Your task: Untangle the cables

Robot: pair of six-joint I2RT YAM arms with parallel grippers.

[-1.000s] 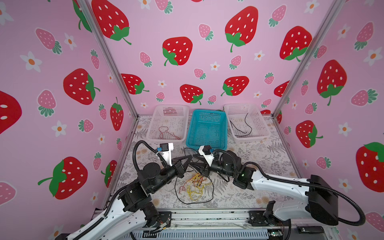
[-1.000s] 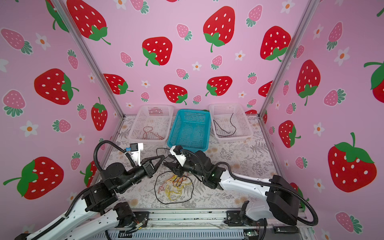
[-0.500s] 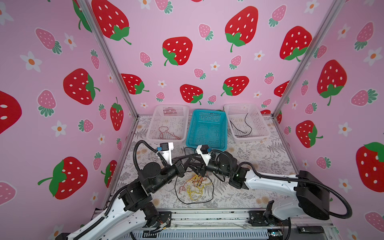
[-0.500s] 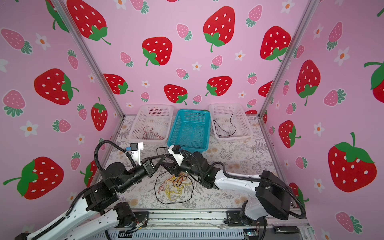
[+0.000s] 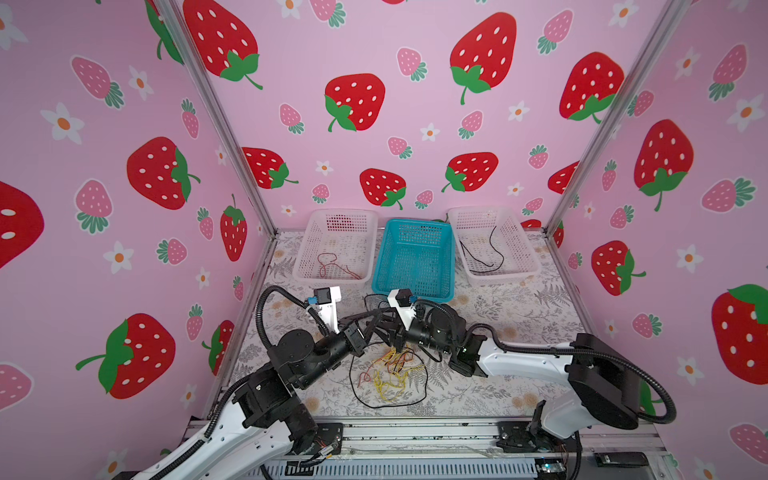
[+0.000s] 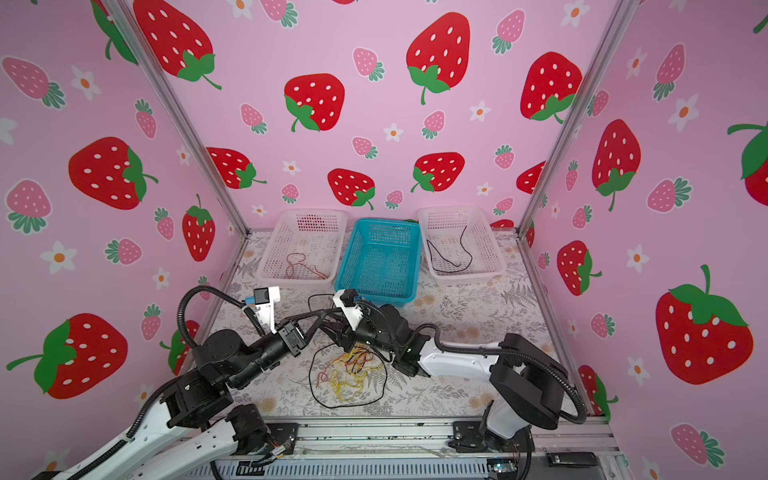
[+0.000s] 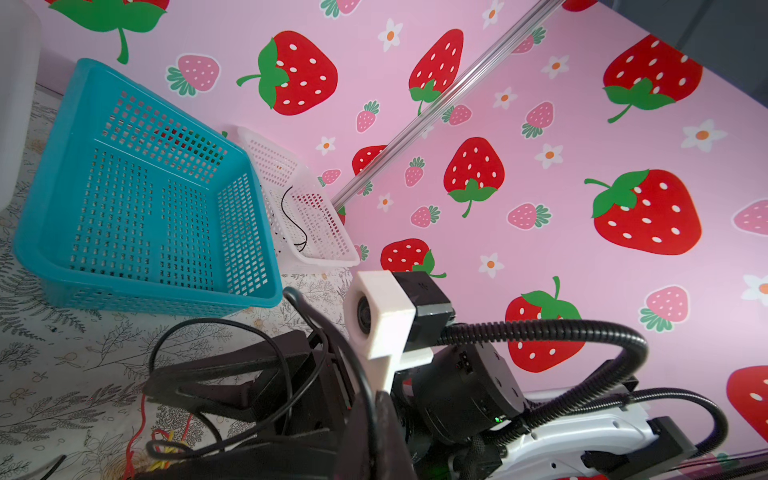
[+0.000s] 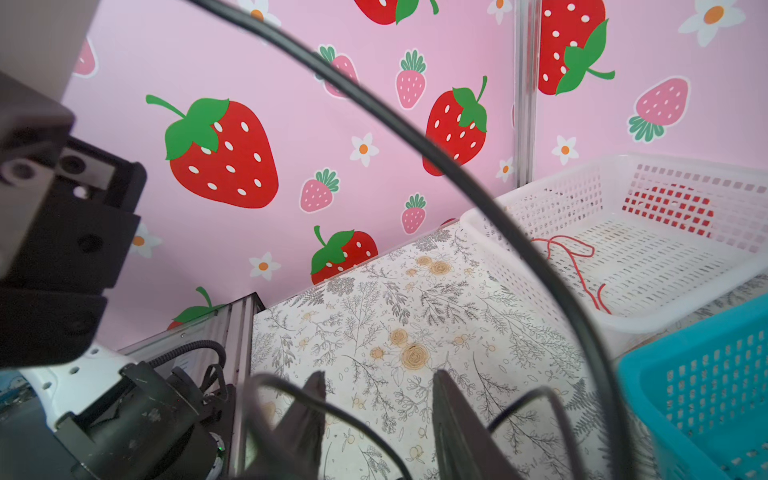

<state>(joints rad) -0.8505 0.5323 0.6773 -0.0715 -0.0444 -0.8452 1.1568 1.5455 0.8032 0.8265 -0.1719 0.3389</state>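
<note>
Lab robot cell: pink strawberry-print walls (image 5: 415,41), aluminium frame posts (image 5: 222,124), floral table mat (image 5: 519,316), 2 rail-mounted arms (image 5: 523,365).

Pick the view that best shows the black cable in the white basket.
Both top views: the black cable lies whole in the white basket. The left wrist view shows only part, past the blue basket; the right wrist view misses it.

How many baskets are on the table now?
3, in a row at the back: left white basket holding a red cable, blue basket in the middle, right white basket holding a black cable. None appears hidden.
</note>
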